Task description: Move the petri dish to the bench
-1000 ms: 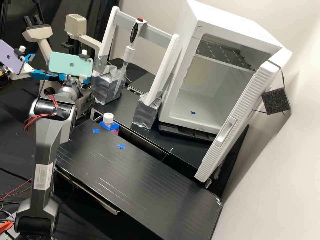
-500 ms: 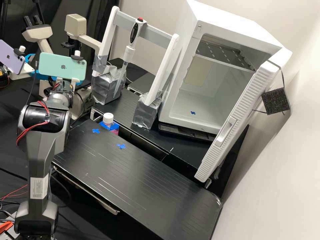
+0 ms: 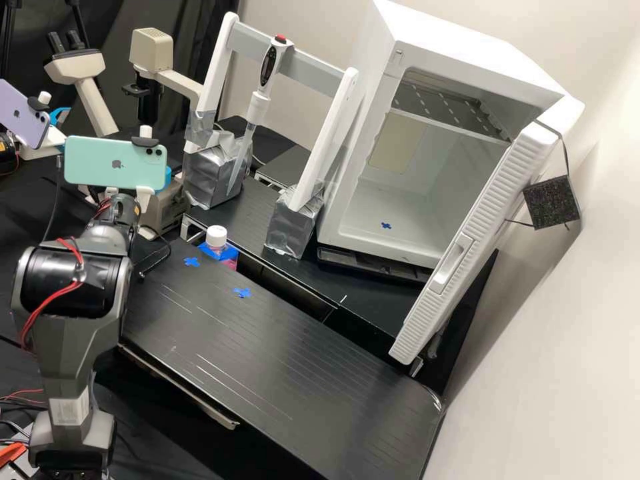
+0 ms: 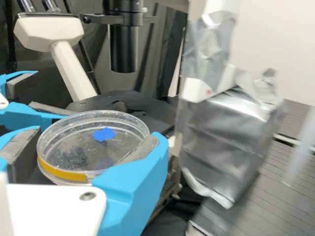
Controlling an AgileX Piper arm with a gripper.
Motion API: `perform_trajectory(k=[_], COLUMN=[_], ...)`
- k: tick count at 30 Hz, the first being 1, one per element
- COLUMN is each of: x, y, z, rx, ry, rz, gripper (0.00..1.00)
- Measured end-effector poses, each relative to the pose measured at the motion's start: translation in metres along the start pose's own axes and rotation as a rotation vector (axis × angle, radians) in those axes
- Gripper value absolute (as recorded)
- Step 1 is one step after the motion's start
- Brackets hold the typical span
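Petri dish (image 4: 63, 175): picked up, I judge
Fingers (image 4: 135, 184): mine pinch its sides
Bench (image 3: 287, 360): carrying over, setting down and letting go all left for me

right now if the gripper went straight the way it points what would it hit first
Beyond the petri dish it holds, probably the microscope's dark stage, though how far off that lies is hard to judge.

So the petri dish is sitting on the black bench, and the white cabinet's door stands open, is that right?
Not quite: the wrist view shows the petri dish held between the gripper's blue fingers, not on the bench. The white cabinet's door stands open.
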Motion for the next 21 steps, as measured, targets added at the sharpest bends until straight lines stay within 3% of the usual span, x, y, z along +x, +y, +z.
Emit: perform_trajectory(k=[7, 14, 21], x=[-0.047, -0.089, -0.118], y=[-0.015, -0.027, -0.023], z=[0.009, 0.035, 0.06], rx=[0.018, 0.042, 0.06], ry=[0.003, -0.058, -0.145], rz=[0.039, 0.065, 0.147], gripper=[0.0, 0.0, 0.0])
